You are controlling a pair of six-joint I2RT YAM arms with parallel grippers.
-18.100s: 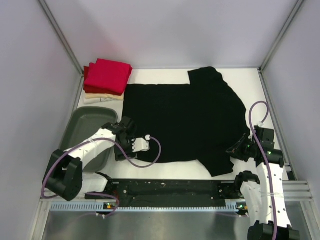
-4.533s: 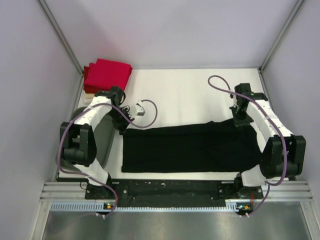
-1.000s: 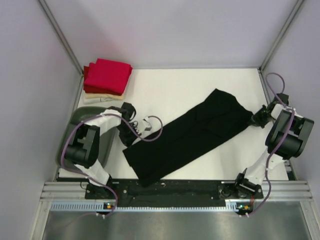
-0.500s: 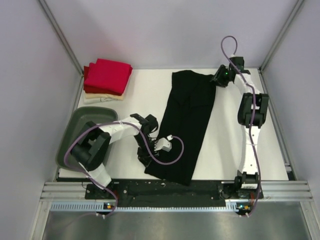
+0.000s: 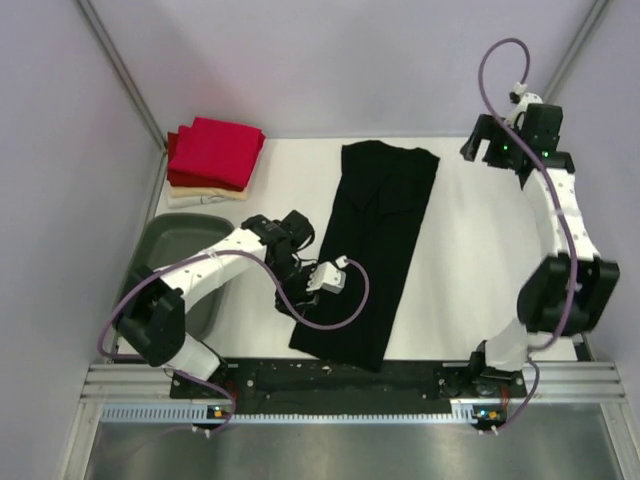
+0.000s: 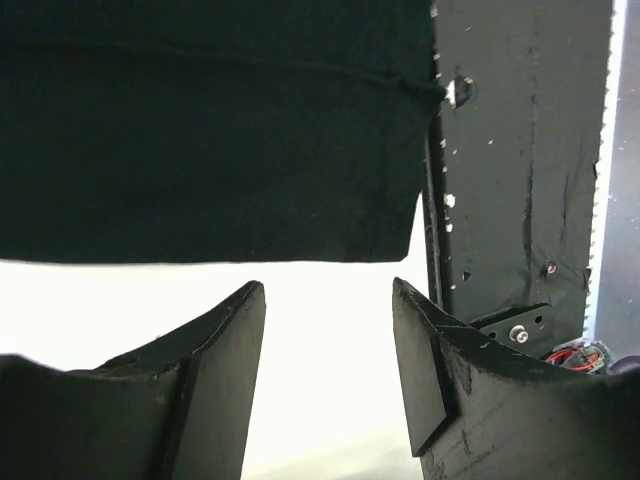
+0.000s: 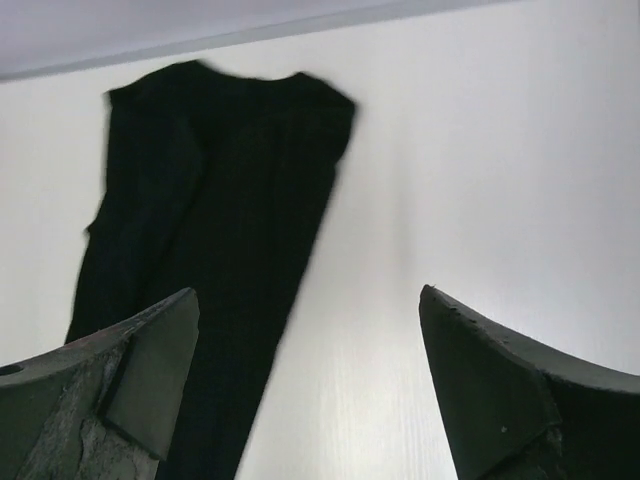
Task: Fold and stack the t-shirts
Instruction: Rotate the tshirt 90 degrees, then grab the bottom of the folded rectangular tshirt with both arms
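A black t-shirt (image 5: pixel 375 250), folded into a long strip, lies flat on the white table and runs from the far edge down to the near rail. My left gripper (image 5: pixel 290 285) is low beside the strip's near left edge. In the left wrist view it (image 6: pixel 327 285) stands open over bare table, with the shirt's hem (image 6: pixel 210 130) just ahead. My right gripper (image 5: pixel 480 148) is raised above the far right corner, open and empty. From its wrist (image 7: pixel 308 292) the shirt (image 7: pixel 210 220) lies below to the left. Folded red t-shirts (image 5: pixel 212 150) rest on a cream one (image 5: pixel 205 195) at the far left.
A grey oval tub (image 5: pixel 175 250) sits at the left edge under the left arm. The black base rail (image 5: pixel 330 380) runs along the near edge, close to the shirt's near end (image 6: pixel 520 150). Grey walls enclose the table on three sides.
The right gripper has opened and let go of the black shirt. The right arm has lifted up and to the right, away from the shirt's far end; the left gripper has moved to the right and up a little.
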